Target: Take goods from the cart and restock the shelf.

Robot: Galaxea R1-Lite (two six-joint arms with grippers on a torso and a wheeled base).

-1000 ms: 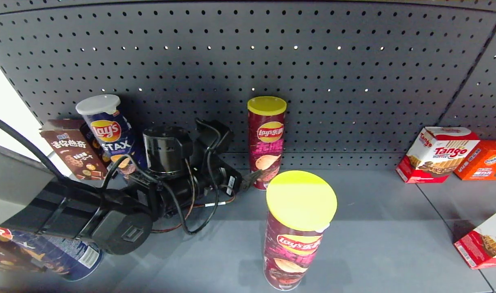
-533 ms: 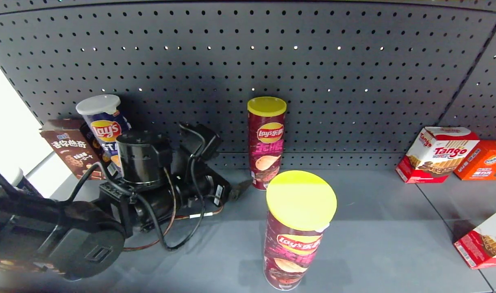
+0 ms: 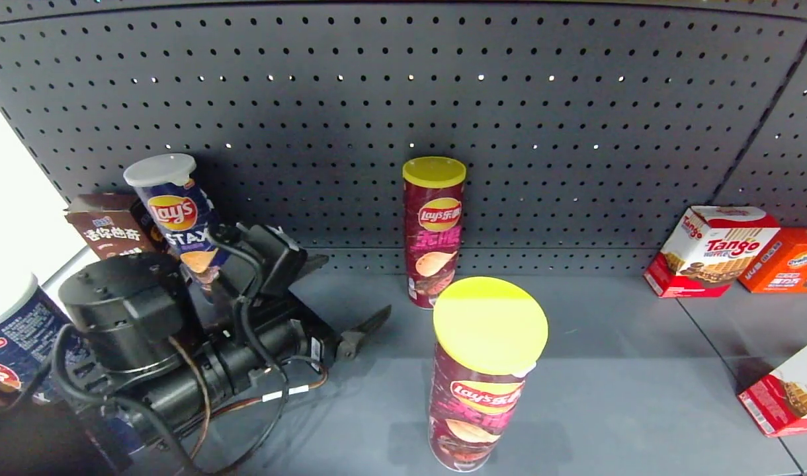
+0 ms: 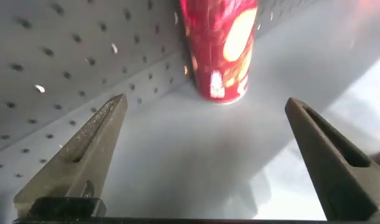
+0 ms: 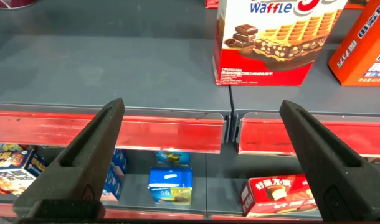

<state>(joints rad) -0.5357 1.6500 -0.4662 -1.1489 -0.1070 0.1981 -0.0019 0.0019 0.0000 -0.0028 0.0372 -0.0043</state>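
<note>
Shelf board is grey, with a dark pegboard behind it. At the far left edge a blue can with white lid is partly cut off behind the left arm. A brown cookie box stands at the back wall, and a blue chips can is just beside it, upright, with a pale lid.

The left gripper is low over the shelf board, jaws spread wide with nothing between them. It points toward the back maroon chips can and is apart from it. In the left wrist view that can stands upright against the pegboard, beyond both fingers and clear of them.

The front maroon chips can has a yellow lid and stands upright, nearer the shelf's front and roughly in line with the back one.

Right of that, at the back, is a white-and-red wafer box with an orange box just beside it. A red-and-white box sits at the far right, nearer the front and cut by the frame.

The right gripper has its jaws wide apart and is empty, in front of the red price rail. The wafer box and orange box are on the shelf beyond it. Below the rail, a blue cookie pack and a red snack box sit on a lower shelf.
</note>
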